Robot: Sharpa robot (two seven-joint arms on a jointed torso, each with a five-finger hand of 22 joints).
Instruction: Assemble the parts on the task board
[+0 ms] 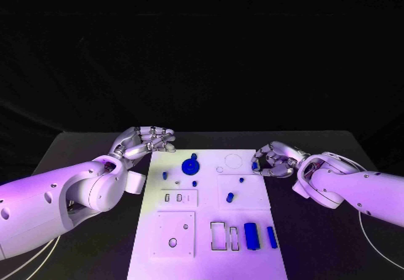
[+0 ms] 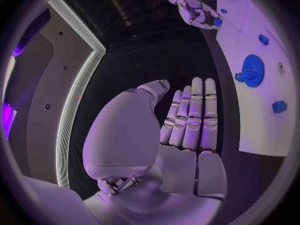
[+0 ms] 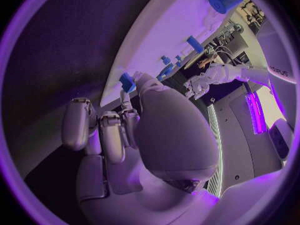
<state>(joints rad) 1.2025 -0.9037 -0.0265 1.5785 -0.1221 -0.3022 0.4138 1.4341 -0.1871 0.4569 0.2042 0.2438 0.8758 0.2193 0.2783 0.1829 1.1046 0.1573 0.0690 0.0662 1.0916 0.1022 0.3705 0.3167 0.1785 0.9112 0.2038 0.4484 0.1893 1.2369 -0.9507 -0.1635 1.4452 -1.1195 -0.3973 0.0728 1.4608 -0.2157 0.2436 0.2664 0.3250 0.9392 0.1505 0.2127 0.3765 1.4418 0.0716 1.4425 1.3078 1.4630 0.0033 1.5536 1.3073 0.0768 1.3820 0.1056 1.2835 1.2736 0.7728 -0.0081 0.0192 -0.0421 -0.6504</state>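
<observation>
Right robot hand: my right robot hand sits at the right edge of the white plastic task board, in the middle right of the head picture, fingers curled and pinching a small blue plastic part at the tips.
Left robot hand: my left robot hand hovers off the board's upper left corner; in its wrist picture the fingers lie straight, side by side, holding nothing.
Parts: a round blue gear stands upper centre; a blue rectangular block and a slim blue bar lie lower right.
Risk: I judge the pinch shallow, so the part may twist or drop onto the black worktop beside the board edge.
Cause: fingertip hold close to the rim.
Room: open worktop lies right of the board; the board's centre has small pegs nearby, so I think a low sweep could knock them.
</observation>
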